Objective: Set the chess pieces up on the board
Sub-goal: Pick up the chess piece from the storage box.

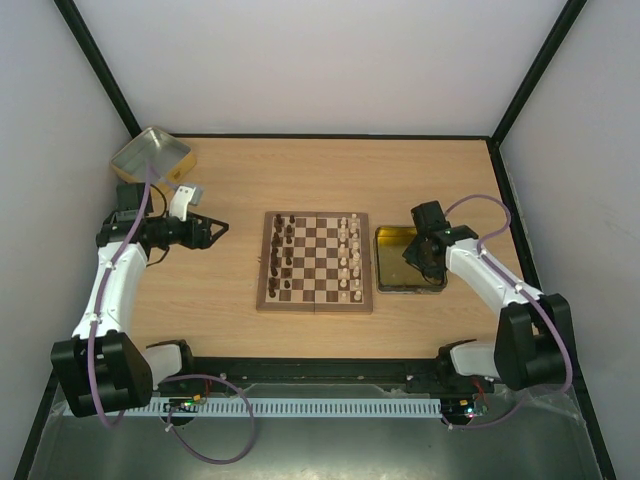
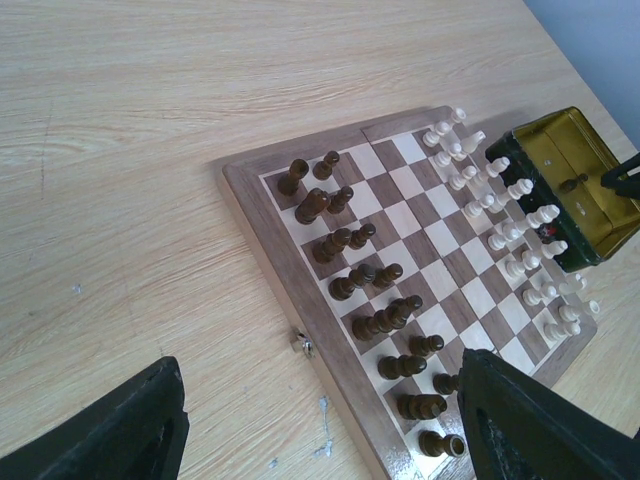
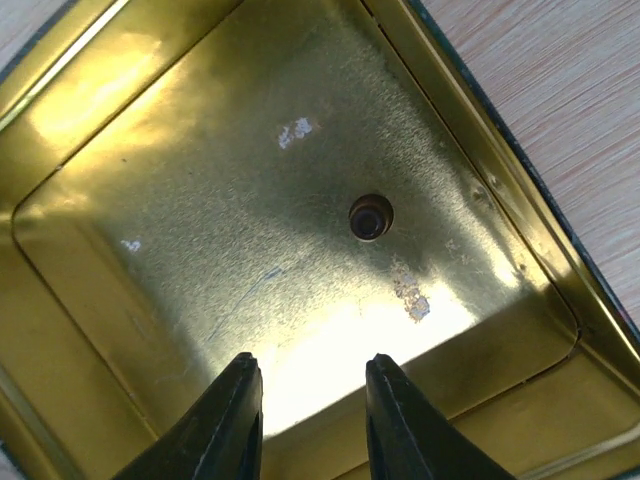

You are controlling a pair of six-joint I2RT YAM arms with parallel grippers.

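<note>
We feared the right gripper (image 3: 312, 368), jaws narrow and empty, would topple the lone dark piece (image 3: 370, 217) in the tray (image 3: 180, 200); left gripper (image 2: 320, 370) gaped wide.

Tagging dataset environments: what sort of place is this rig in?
Likely a lab test cell, not a home: plain white walls on a black frame enclose one wooden table, with a left arm and right arm bolted at its near edge and a cable duct along the front.

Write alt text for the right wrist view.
One small dark chess piece, seen from directly above, sits on the floor of a shiny gold tray. At the bottom of the view, the right claw hangs over the tray, fingers apart with nothing between them.
</note>
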